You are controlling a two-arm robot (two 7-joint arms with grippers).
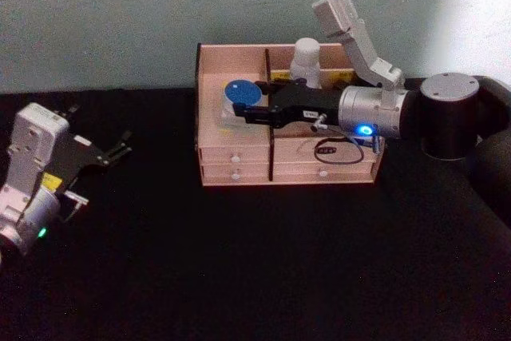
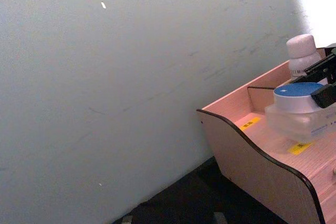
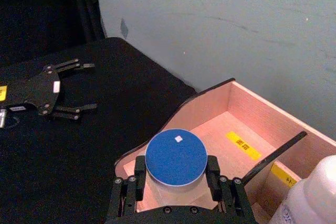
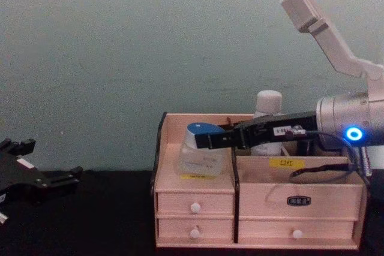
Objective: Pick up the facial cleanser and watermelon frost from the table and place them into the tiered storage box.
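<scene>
My right gripper (image 1: 239, 112) reaches from the right over the tiered storage box (image 1: 209, 77) and is shut on a clear jar with a round blue lid (image 1: 239, 91). In the right wrist view its fingers (image 3: 212, 170) press both sides of the lid (image 3: 176, 157). The jar (image 4: 203, 151) sits low in the box's left compartment. A white bottle with a white cap (image 1: 306, 57) stands upright in the back right compartment. I cannot tell which one is the facial cleanser and which the watermelon frost. At the table's far left my left gripper (image 1: 121, 144) rests open.
The box stands against the pale wall at the back of the black table (image 1: 255, 261). Its small drawers (image 4: 194, 207) with white knobs are shut. A black cable (image 4: 327, 172) hangs from my right wrist in front of the box's right half.
</scene>
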